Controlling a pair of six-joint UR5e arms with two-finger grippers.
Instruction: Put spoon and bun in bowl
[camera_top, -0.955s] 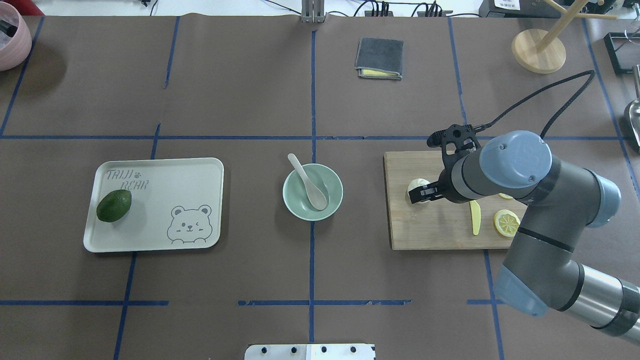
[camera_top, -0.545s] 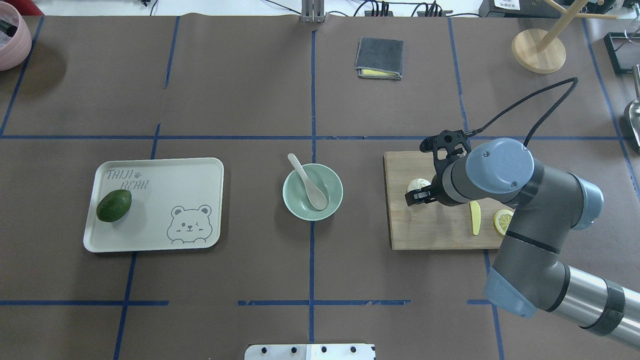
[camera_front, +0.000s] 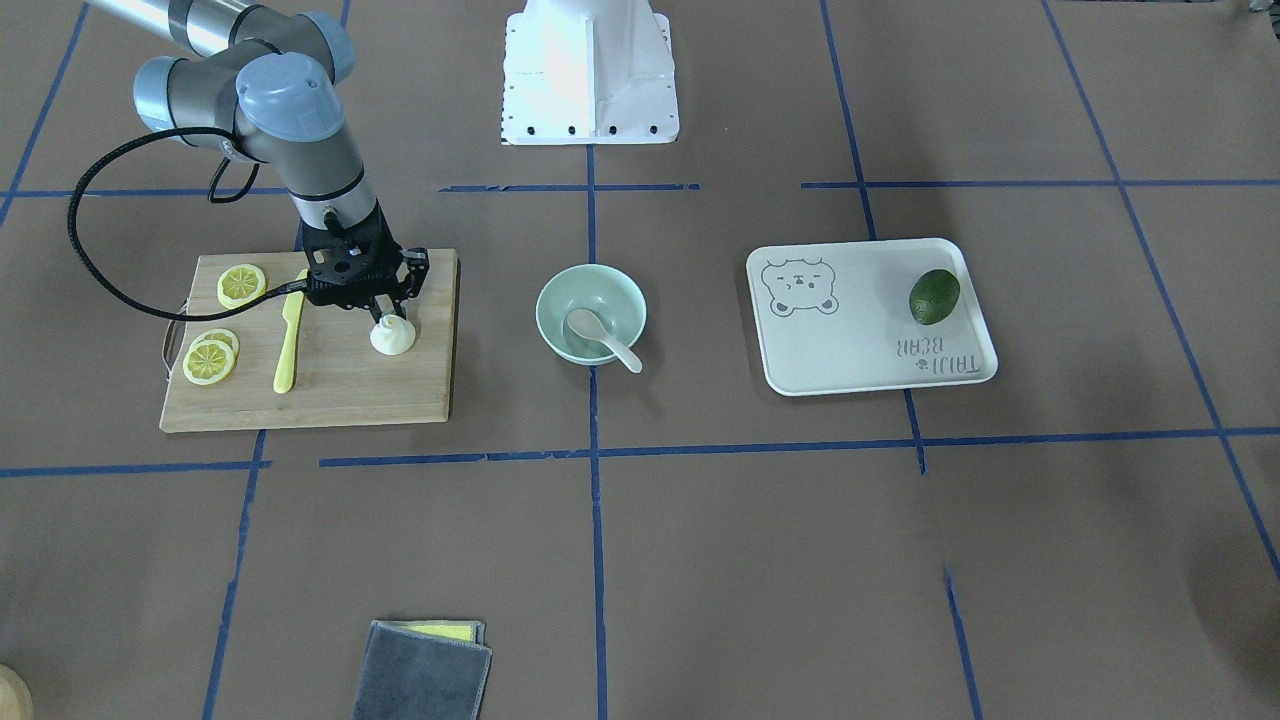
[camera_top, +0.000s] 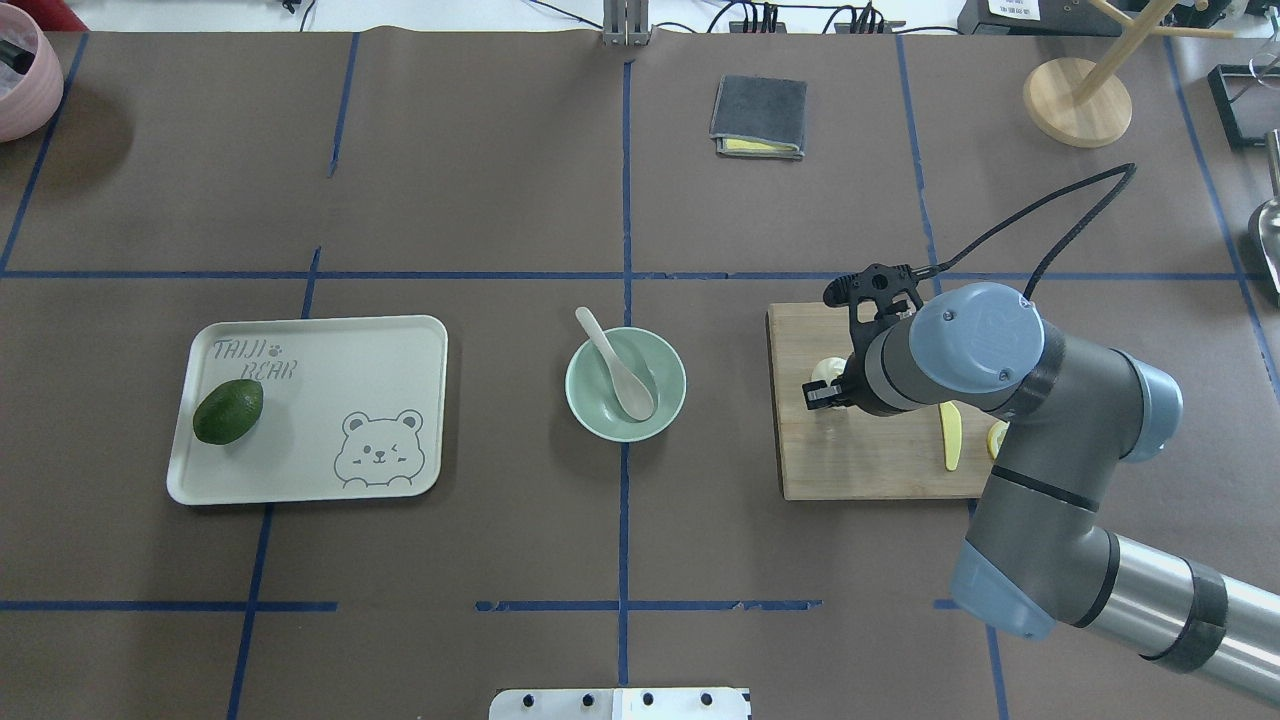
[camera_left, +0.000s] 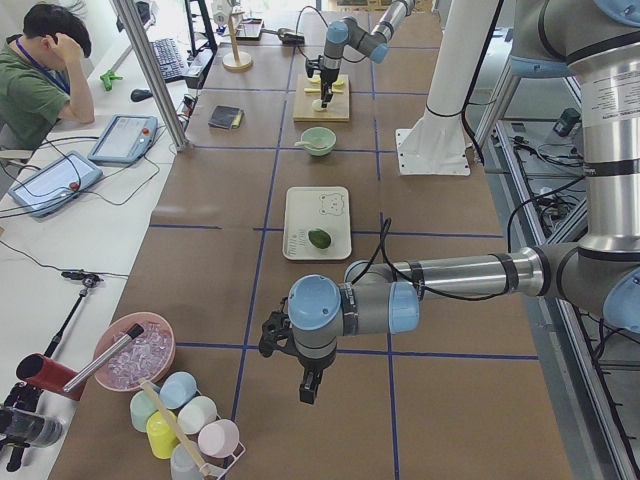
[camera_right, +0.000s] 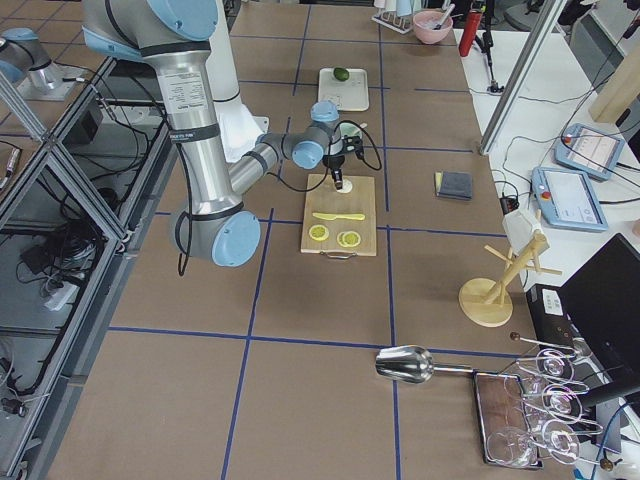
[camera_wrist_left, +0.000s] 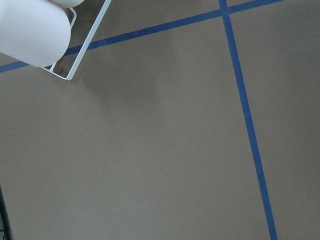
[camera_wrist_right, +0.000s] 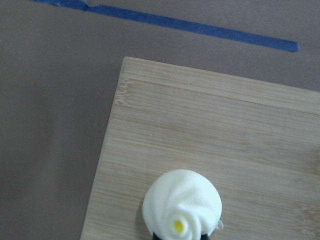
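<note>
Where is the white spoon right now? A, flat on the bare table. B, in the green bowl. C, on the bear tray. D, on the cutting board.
B: the spoon has its scoop down inside the bowl, with the handle leaning out over the rim.

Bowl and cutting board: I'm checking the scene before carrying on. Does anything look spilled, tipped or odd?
Nothing stands out. The spoon lies in the bowl with its handle over the rim. The bun sits upright on the cutting board under the right gripper. Nothing looks spilled.
</note>
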